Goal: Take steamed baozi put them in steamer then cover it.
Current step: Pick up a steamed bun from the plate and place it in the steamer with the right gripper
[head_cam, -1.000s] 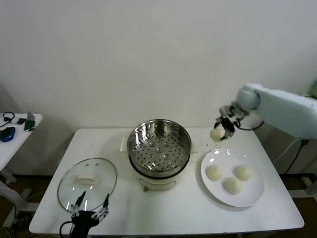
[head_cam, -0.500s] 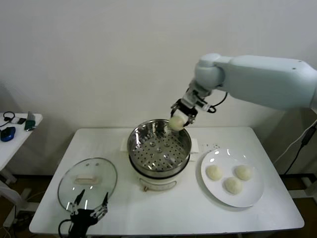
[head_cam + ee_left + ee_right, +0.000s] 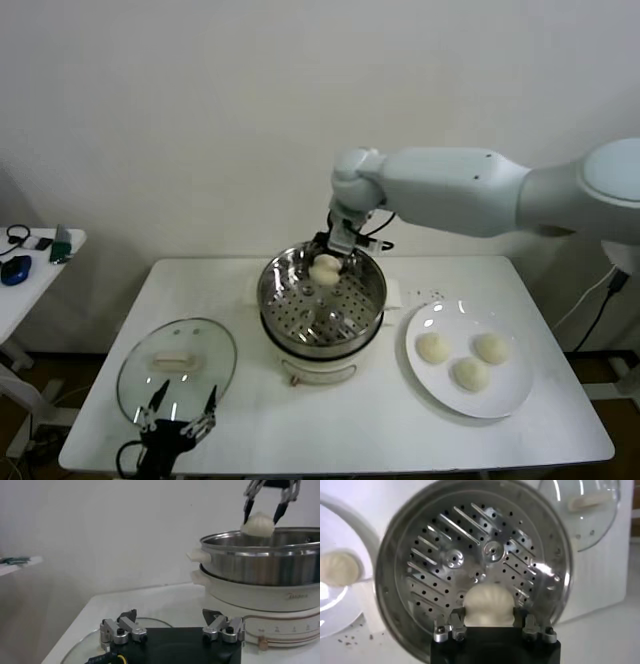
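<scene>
Lighting: even, bright, soft shadows. Glare on steamer (image 3: 475, 565) tray and cover (image 3: 176, 368). Left wrist view foreground fairly sharp.

A faint grey brand mark is printed on the white base of the steamer (image 3: 260, 587); it is seemingly "Midea", though it cannot be read with certainty. Small dial figures are seen lower on that base but cannot be made out.
</scene>
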`<state>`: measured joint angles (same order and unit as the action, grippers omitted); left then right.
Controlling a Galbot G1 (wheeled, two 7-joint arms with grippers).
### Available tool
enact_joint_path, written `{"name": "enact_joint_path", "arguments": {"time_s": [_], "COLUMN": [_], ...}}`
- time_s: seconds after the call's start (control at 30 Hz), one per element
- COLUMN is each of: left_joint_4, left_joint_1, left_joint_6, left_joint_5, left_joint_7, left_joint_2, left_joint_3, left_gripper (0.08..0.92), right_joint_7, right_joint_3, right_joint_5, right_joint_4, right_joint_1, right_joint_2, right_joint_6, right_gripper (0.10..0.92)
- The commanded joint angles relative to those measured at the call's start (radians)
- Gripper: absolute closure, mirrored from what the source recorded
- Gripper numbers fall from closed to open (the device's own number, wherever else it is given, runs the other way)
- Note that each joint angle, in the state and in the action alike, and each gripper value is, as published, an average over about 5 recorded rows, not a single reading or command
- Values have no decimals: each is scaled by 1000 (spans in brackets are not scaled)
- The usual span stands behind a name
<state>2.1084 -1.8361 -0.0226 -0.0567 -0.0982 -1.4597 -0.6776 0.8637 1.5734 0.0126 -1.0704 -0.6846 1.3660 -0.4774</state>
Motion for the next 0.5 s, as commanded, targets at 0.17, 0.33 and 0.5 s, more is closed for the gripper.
{"name": "enact_joint_path", "arguments": {"time_s": [0.17, 0.33, 0.5], "left_joint_4": [-11, -12, -11], "left_joint_1": [8, 10, 8], "left_joint_6": [2, 2, 5], "left_joint_5": [0, 0, 0], "left_joint_7": [0, 0, 1], "left_joint_2": [-2, -2, -3], "left_joint_3": [3, 4, 2], "left_gripper": [177, 177, 177], "right_joint_7": [-29, -29, -45], "right_joint_3": [-17, -23, -25], "right_joint_5": [95, 94, 82], "right_joint_4": [223, 276, 310], "right_joint_1": [127, 143, 151], "right_joint_2": [83, 106, 123], "right_joint_6": [-81, -95, -110], "right_gripper": [372, 372, 360]}}
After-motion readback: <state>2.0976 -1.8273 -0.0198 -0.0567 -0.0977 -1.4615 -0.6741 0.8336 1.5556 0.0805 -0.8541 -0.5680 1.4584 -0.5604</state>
